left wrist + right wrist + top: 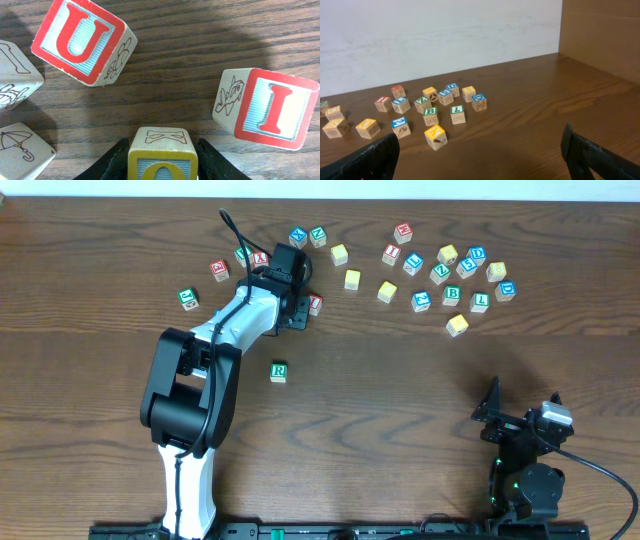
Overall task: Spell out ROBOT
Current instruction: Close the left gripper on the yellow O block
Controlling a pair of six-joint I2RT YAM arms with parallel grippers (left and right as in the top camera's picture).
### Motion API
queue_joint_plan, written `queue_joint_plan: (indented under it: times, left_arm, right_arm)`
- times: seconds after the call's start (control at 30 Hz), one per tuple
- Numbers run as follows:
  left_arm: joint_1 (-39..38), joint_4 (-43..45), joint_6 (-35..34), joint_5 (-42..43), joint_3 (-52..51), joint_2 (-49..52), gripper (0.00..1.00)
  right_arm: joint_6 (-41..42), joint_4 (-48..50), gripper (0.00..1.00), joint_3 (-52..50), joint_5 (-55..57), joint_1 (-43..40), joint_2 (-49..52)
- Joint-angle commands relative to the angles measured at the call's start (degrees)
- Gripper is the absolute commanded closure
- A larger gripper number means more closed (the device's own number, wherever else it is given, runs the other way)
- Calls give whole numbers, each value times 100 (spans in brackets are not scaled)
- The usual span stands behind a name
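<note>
In the left wrist view a yellow-lettered O cube (162, 160) stands on the table between the fingers of my left gripper (162, 142). The black fingers (117, 160) lie close along both its sides, and I cannot make out whether they press on it. From overhead, my left gripper (290, 288) hides this cube. The green R cube (278, 372) sits alone in the middle of the table. The green B cube (452, 294) (430, 112) lies in the right cluster. My right gripper (520, 415) (480, 155) rests wide open at the near right, nothing in it.
A red U cube (82, 40) (260, 257) and a red I cube (270, 107) (315, 303) crowd the left gripper. Plain yellow cubes (352, 278) (387, 290) lie mid-back. Another yellow cube (457, 324) (435, 136) sits in front of the right cluster. Several letter cubes spread along the back.
</note>
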Motion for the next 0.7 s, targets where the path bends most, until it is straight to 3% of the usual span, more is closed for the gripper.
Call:
queue_joint_plan:
  times: [0.0, 0.67]
  left_arm:
    - [26, -11, 140, -35, 188, -155, 57]
    - [26, -529, 184, -35, 498, -155, 59]
  right_arm:
    - [83, -24, 1, -4, 70, 81, -2]
    - [83, -24, 1, -4, 70, 81, 2]
